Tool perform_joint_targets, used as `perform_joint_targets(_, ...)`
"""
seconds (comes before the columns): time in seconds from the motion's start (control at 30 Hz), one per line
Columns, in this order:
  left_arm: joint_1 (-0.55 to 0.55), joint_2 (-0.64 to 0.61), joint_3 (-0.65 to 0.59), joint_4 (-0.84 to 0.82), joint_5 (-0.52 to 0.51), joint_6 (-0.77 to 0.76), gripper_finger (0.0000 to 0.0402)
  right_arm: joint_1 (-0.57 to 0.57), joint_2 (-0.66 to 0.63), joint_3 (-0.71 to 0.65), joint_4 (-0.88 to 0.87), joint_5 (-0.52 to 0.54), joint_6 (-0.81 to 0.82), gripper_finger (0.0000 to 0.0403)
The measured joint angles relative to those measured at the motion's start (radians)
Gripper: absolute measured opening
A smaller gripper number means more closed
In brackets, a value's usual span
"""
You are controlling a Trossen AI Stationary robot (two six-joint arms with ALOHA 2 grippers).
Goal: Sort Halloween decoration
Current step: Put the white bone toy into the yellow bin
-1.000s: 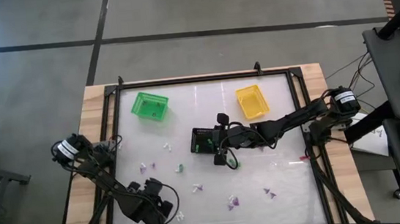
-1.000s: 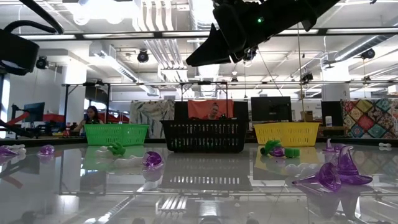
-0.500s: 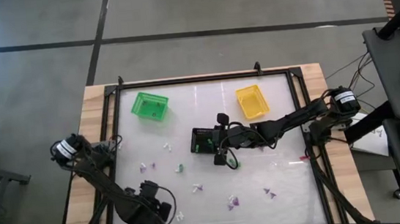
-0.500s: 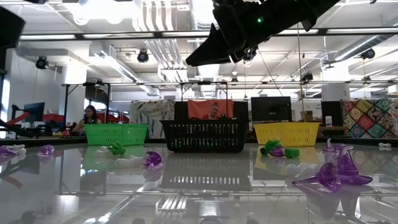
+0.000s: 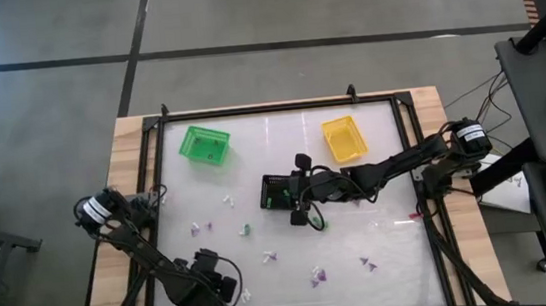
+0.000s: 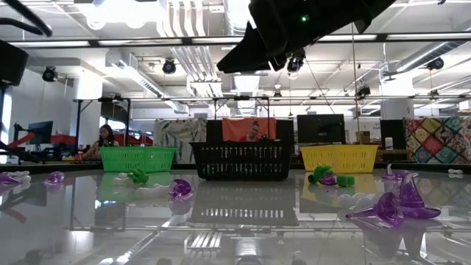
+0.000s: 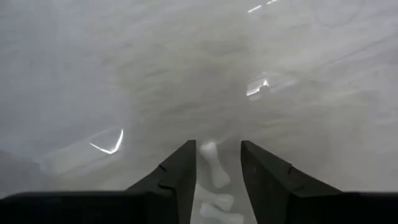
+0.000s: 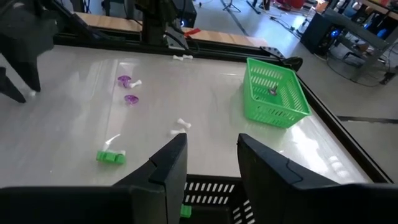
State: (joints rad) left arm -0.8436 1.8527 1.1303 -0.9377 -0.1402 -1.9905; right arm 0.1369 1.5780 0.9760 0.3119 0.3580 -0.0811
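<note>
Left wrist view: left tool (image 7: 215,163) spread, astride a white bone trinket (image 7: 211,167) on the counter (image 7: 124,74). Right tool (image 8: 209,163) spread, empty, above the black basket (image 8: 249,200) at center; green basket (image 8: 273,93) at 11 o'clock.

Our two arms are dark, slim and jointed, each with a white-labelled round joint near the base and loose black cables. The left gripper (image 5: 209,289) and right gripper (image 5: 302,213) end in matte black, wedge-shaped fingers (image 7: 177,171).

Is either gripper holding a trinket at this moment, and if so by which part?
Neither holds anything. A white bone lies on the table between the left gripper's parted fingers, ungripped. The right gripper is open over the black basket, with nothing between its fingers.
</note>
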Motion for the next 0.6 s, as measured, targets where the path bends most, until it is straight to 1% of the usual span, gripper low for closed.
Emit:
perform_joint_targets(0.17, 0.0, 0.012, 0.004, 0.01, 0.0, 0.002, 0.0073, 0.0, 0.0, 0.006, -0.002, 0.0, -0.004, 0.0133)
perform_joint_targets(0.33, 0.0, 0.012, 0.004, 0.012, 0.0, 0.009, 0.0013, 0.0, 0.0, 0.014, 0.0, 0.0, -0.01, 0.013)
perform_joint_targets(0.53, -0.001, -0.001, 0.001, 0.013, -0.034, 0.05, 0.0004, 0.0, 0.0, 0.014, -0.018, 0.0, -0.01, 0.0134)
perform_joint_targets(0.6, 0.0, -0.026, 0.001, 0.009, -0.093, 0.081, 0.0003, 0.0, 0.0, 0.014, -0.037, 0.0, -0.013, 0.0133)
